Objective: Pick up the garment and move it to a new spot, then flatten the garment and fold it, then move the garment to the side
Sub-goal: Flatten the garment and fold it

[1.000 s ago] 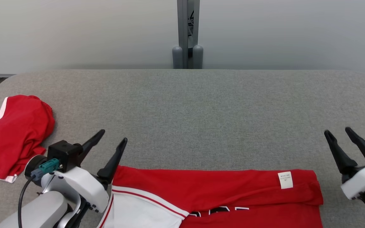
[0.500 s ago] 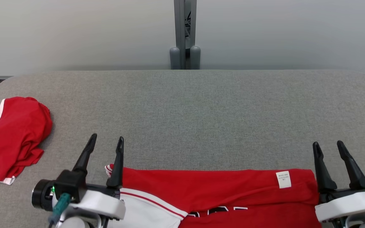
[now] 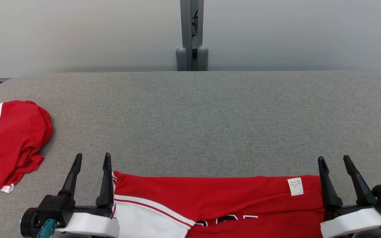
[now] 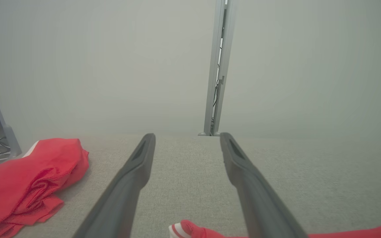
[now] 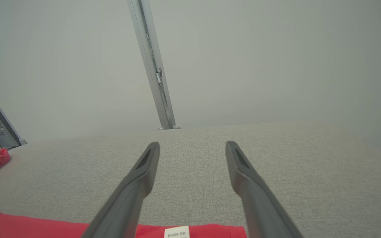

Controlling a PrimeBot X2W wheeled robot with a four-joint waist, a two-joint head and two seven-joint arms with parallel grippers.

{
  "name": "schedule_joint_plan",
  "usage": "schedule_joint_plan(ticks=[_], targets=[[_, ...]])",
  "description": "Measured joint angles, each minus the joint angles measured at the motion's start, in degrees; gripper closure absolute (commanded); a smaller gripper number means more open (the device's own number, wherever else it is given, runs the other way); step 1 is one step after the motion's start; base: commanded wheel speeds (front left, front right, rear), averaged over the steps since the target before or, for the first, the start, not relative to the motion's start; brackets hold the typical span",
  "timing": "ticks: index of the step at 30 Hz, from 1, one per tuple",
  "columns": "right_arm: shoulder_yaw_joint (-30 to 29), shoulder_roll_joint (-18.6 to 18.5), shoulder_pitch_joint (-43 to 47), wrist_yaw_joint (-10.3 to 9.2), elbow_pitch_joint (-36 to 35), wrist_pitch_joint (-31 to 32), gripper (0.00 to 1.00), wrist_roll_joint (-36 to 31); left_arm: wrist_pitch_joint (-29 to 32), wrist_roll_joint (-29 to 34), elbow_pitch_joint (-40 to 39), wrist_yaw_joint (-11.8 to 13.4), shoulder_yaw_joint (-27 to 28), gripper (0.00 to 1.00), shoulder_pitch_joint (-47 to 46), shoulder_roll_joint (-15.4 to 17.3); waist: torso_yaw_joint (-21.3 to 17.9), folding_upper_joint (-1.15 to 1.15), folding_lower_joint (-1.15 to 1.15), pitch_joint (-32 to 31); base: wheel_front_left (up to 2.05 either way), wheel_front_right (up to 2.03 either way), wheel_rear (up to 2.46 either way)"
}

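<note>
Garment: a red jersey [image 3: 217, 198] with a white panel and red-and-white trim lies flat along the near edge of the table, stretched left to right between the two grippers, its far edge nearly straight.
Label: a small white tag [image 3: 295, 186] sits on the garment's right part, close to its far edge.
Left gripper [image 3: 93, 154]: near left, fingers pointing far, jaws spread wide with nothing in them. Its right finger stands just beside the garment's striped left corner; whether they touch I cannot tell.
Right gripper [image 3: 333, 157]: near right, jaws equally wide, holding nothing. Its left finger crosses the garment's right edge, its right finger is over bare table.
Second red cloth [image 3: 12, 142]: crumpled, white-trimmed, at the table's left edge, well apart from the garment.
Table [image 3: 210, 115]: grey fabric surface, rounded far corners.
Post [image 3: 190, 33]: grey upright behind the far edge, against a pale wall.
</note>
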Motion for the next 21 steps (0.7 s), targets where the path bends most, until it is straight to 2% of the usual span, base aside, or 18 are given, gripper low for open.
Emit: schedule_joint_plan(ticks=[4,12,21], targets=[[0.36,0.08,-0.01,0.00,0.24,0.00,0.00,-0.07,0.00,-0.13,0.80,-2.04,1.55,0.00,0.37,-0.25,-0.05,0.00,0.00,0.01,0.00,0.00,0.00],[0.31,-0.40,0.27,0.00,4.49,0.00,0.00,3.05,0.00,-2.47,1.23,-2.31,1.43,0.00,0.26,-0.31,-0.24,0.00,0.00,0.73,0.00,0.00,0.00],[2.58,-0.93,0.19,0.00,19.19,-0.07,0.00,10.98,0.00,-2.40,1.89,-3.25,1.09,0.00,-0.40,-0.33,-0.30,0.00,0.00,2.24,0.00,0.00,0.00]])
